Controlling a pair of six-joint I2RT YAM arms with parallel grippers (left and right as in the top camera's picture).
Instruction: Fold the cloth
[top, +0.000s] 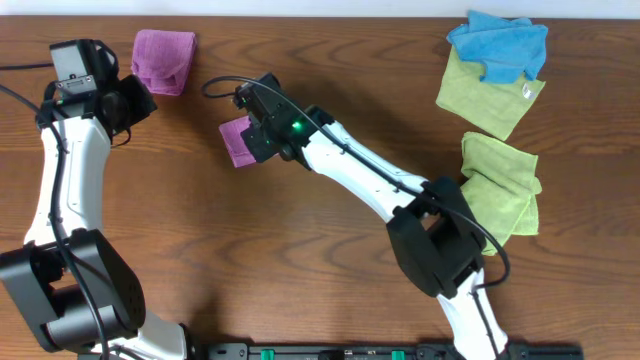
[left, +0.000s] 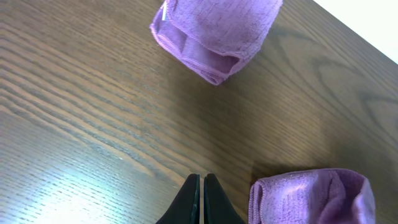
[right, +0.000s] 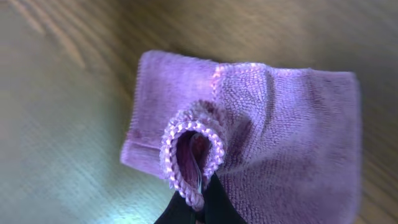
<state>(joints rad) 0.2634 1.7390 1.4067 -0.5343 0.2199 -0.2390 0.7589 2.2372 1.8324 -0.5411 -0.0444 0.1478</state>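
The cloth (top: 236, 143) is a small purple folded pad lying left of the table's middle. My right gripper (top: 252, 133) is shut on its right side. In the right wrist view the gripper (right: 200, 186) pinches a looped, stitched edge of the cloth (right: 280, 137). The left wrist view shows the cloth (left: 214, 31) near, at the lower right. My left gripper (top: 135, 100) is shut and empty at the far left, over bare wood (left: 202, 178).
Another purple folded cloth (top: 163, 60) lies at the back left, right beside my left gripper, and shows at the top of the left wrist view. A blue cloth (top: 500, 45) lies on a yellow-green cloth (top: 490, 95) at the back right. A second yellow-green cloth (top: 500, 185) lies below them.
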